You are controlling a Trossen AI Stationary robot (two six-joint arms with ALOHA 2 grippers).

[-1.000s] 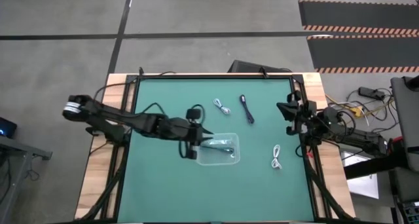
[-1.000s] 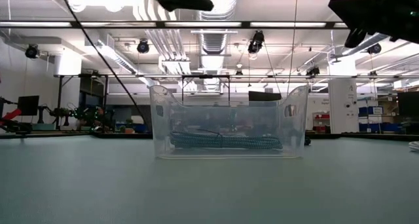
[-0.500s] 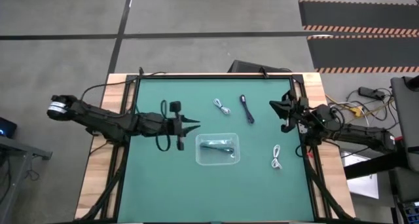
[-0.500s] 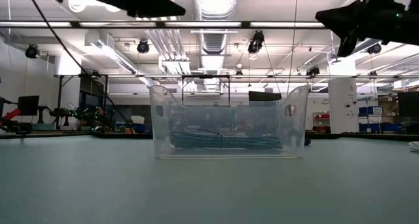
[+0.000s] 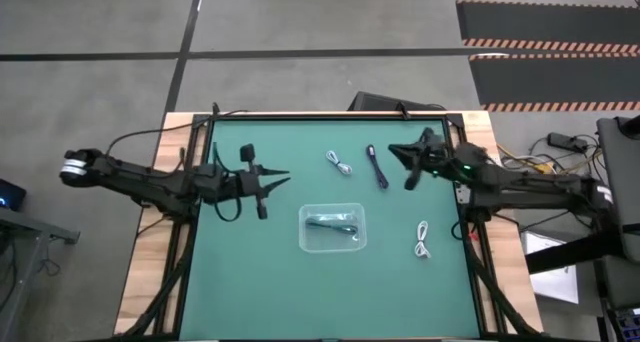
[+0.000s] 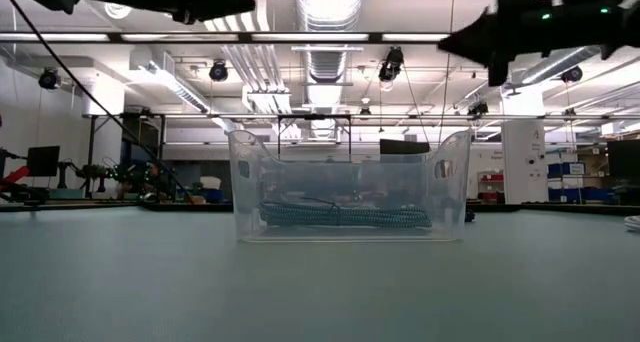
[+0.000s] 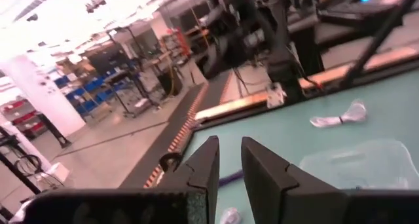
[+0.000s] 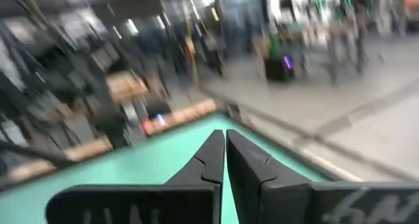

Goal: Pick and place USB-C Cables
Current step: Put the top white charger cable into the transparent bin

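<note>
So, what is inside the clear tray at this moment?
The clear tray holds one dark braided cable, coiled flat on its floor. Whether anything lies beneath the coil cannot be seen.

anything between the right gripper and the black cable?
No. In the high view the right gripper sits just right of the black cable, with only bare green mat between them.

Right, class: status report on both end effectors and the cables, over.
Left end effector empty, clear of tray. Right end effector shut, right of black cable. One cable in clear tray; two white cables on mat. No obstruction.
</note>
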